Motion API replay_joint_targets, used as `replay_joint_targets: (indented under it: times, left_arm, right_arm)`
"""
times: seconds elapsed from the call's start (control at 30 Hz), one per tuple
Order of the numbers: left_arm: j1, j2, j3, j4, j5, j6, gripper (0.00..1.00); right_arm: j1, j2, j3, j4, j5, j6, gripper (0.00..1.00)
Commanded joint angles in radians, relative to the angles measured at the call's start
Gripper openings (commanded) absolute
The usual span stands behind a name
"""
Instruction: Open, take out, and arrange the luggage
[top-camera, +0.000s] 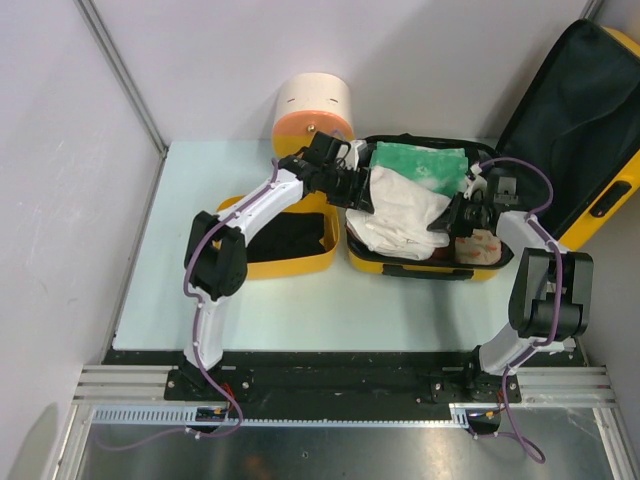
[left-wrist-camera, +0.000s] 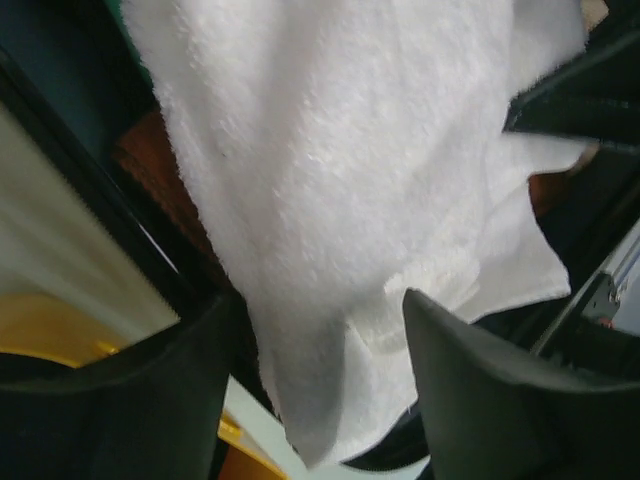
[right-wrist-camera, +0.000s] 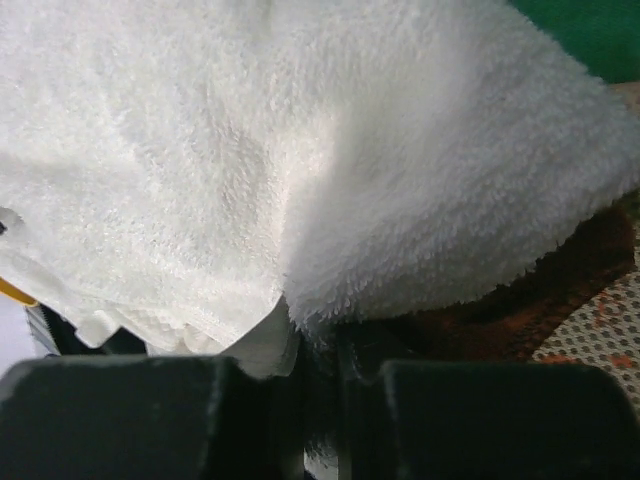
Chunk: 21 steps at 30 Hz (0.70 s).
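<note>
The right gripper pinches the edge of the white towel. The left gripper hangs spread and released over that towel, inside the open luggage at the far right of the table.

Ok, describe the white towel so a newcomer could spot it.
Find the open yellow luggage, lid raised, far right of the table. The white towel lies crumpled in its tray. It alone is plain white and fluffy, unlike the green item behind it.
</note>
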<state>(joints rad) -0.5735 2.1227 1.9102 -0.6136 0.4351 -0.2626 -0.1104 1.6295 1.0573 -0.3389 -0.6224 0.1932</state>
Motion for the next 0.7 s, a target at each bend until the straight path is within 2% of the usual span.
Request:
replay_joint_targets:
  times: [0.0, 0.03, 0.13, 0.3, 0.67]
  left_arm:
    - [0.04, -0.072, -0.026, -0.002, -0.039, 0.014, 0.76]
    - [0.058, -0.098, -0.028, -0.002, -0.053, 0.023, 0.8]
    - [0.081, -0.142, -0.025, 0.0, -0.081, 0.063, 0.82]
    - [0.075, -0.15, 0.006, 0.0, -0.062, 0.123, 0.77]
    - [0.015, -0.103, -0.02, -0.015, -0.023, 0.054, 0.75]
  right_arm:
    - [-0.003, -0.054, 0.047, 0.023, -0.1, 0.041, 0.0]
    - [-0.011, -0.063, 0.053, 0.021, -0.103, 0.038, 0.0]
    - [-0.006, -0.082, 0.061, 0.005, -0.091, 0.023, 0.0]
    - [0.008, -0.051, 0.061, -0.005, -0.074, 0.026, 0.0]
    - [0.017, -0.039, 0.07, 0.015, -0.053, 0.029, 0.0]
